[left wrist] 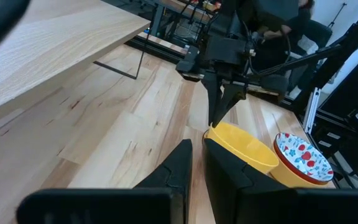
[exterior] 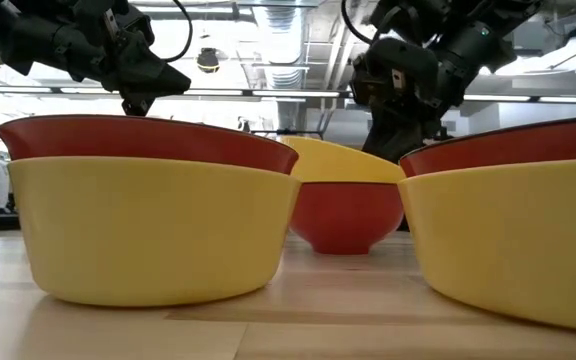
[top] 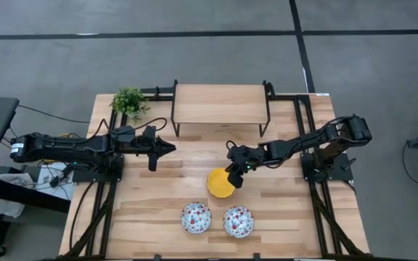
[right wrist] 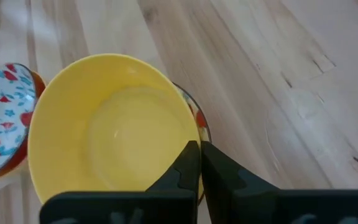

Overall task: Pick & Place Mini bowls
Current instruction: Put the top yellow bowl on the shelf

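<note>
You are seeing the right gripper [top: 234, 177] pinching the rim of the yellow bowl [top: 220, 183] at centre frame, two patterned bowls [top: 196, 217] waiting below, the left gripper [top: 167, 147] idling nearly closed, empty.

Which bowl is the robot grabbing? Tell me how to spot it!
Find the wooden shelf at the back of the table. In front of it, the right gripper is shut on the rim of the yellow bowl. It is plain yellow inside, while the two flowery bowls nearer the front edge are white with red flowers.
</note>
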### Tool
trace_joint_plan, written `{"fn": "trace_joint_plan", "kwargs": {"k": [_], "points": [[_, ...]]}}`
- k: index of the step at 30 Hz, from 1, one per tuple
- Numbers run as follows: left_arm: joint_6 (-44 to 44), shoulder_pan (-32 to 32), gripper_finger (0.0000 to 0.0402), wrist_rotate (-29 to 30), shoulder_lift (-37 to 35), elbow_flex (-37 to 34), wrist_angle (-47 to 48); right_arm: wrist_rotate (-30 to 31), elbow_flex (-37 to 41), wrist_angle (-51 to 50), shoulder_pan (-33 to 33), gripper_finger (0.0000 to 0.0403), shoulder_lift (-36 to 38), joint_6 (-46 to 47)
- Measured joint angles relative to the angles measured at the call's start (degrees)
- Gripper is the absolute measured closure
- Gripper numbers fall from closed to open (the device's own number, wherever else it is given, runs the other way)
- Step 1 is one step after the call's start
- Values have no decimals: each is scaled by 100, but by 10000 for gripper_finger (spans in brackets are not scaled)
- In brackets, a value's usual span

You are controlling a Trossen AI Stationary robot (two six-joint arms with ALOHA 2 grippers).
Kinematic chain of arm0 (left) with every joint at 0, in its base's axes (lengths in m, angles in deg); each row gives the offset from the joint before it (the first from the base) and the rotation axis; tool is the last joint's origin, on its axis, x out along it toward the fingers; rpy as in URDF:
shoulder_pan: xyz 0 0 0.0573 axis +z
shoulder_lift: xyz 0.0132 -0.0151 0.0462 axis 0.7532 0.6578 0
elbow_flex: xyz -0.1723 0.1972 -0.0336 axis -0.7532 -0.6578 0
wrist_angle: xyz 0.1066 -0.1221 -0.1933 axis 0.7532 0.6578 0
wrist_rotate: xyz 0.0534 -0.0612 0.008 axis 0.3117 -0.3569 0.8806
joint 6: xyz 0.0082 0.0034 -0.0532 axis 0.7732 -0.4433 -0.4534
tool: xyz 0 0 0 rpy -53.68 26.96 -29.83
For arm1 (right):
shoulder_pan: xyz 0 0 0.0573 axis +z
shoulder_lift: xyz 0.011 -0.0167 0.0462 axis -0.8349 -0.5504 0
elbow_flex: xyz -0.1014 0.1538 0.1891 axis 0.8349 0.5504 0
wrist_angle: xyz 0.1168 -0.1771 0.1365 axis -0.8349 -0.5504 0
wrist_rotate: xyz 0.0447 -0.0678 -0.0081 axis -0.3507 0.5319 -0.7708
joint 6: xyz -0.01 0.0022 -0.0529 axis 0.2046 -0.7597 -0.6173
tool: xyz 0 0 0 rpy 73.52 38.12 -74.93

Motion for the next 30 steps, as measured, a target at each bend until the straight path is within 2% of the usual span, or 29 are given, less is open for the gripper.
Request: {"fn": "trace_joint_plan", "kwargs": {"k": [19,30], "points": [[0,0,364,0,0,0,0,1,-828,-1045,-451,402,2,-692],[0,1,364,0,0,2,0,-40,-1712,-1831,-836,402,2,-1354]]}}
